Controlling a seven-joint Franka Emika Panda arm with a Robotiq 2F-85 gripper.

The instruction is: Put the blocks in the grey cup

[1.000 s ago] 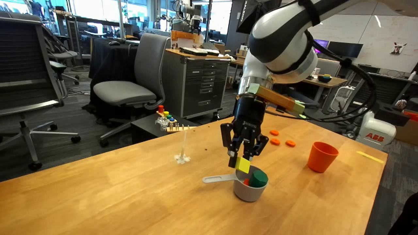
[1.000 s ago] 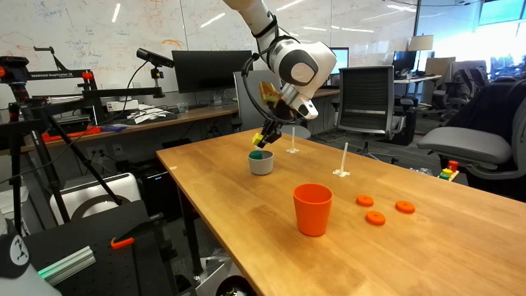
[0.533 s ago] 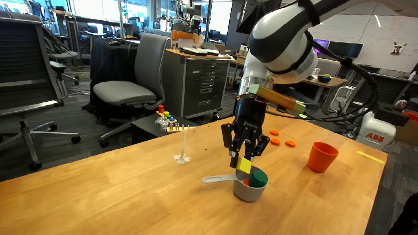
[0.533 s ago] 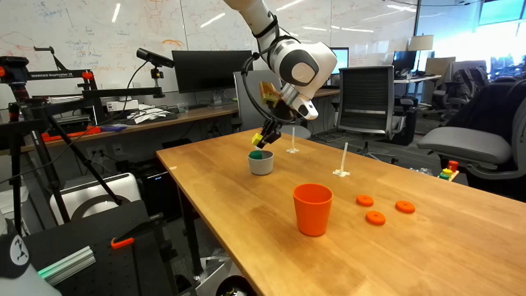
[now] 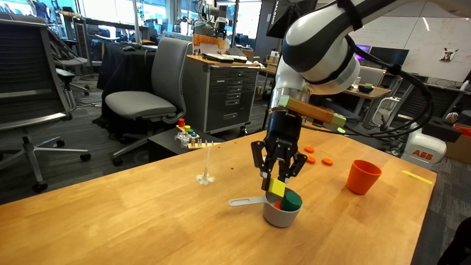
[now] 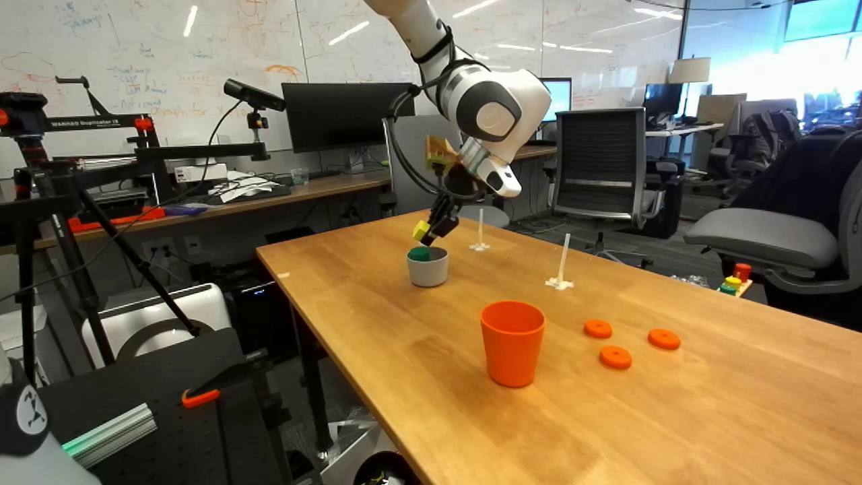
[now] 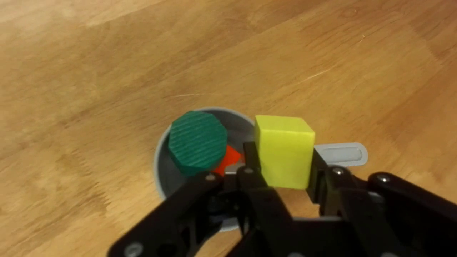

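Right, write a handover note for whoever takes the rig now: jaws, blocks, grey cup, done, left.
Jaws: shut on the yellow block.
Grey cup: upright on the table; the yellow block is held above it, toward the handle side.
Done: green block and red block, partly hidden, are inside.
Left: yellow block not yet released; probably centre it over the cup, then open the jaws. Can't tell whether more lies deeper in the cup.
Nearby: orange cup, three orange discs.
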